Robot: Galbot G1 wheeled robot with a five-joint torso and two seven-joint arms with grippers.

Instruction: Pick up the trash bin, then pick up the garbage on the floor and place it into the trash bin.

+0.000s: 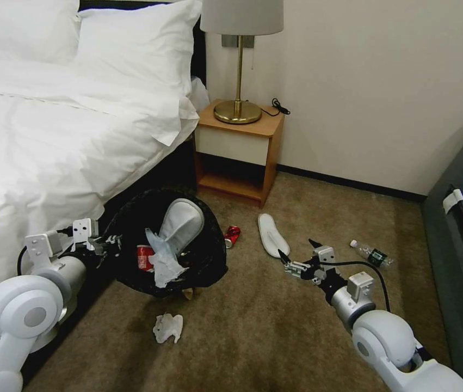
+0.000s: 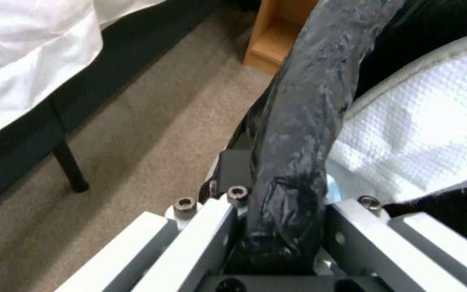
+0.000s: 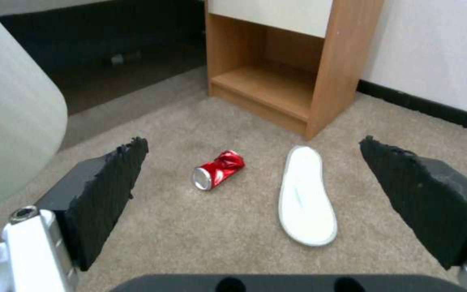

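Black-lined trash bin (image 1: 198, 261) hangs by its rim from the left gripper (image 2: 277, 239), holding one slipper (image 1: 179, 226); right gripper (image 1: 298, 256), fingers wide, must descend onto the floor's red can (image 3: 217, 169).

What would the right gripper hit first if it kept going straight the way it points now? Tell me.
Probably the nightstand, beyond the crushed red can and the white slipper. The right gripper hangs open and aims nearly level out over them, and the slipper looks slightly nearer its line. Depth is unclear, so that is a guess.
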